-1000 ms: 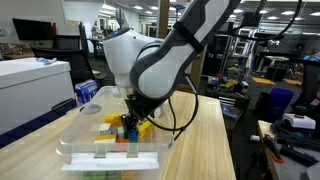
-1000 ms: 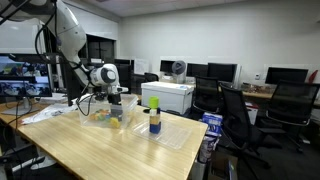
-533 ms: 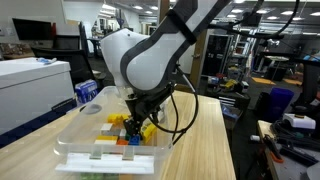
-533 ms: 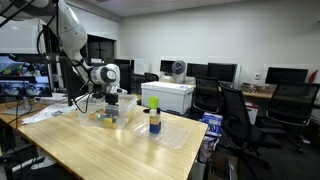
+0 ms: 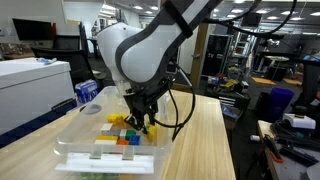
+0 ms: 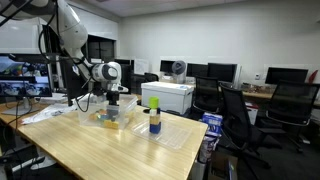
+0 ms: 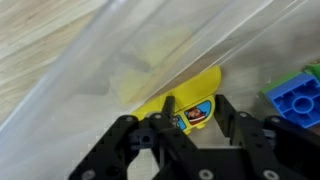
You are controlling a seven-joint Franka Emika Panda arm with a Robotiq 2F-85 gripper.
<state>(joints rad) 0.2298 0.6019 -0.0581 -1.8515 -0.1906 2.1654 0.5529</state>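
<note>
Since a second ago the arm has moved sideways over the clear plastic tray [image 5: 72, 150] on the wooden bench [image 5: 205, 140]. The end effector [image 7: 196, 108] has drawn its fingers in from wide apart to straddle the curved yellow plastic toy piece with a printed sticker [image 7: 190, 88], though I cannot tell whether they pinch it yet. This looks like the grasping step, the piece lying directly between the fingers with a blue studded brick [image 7: 298, 95] just beyond one finger; next, I'd judge, comes a firm, square squeeze before any lift.
</note>
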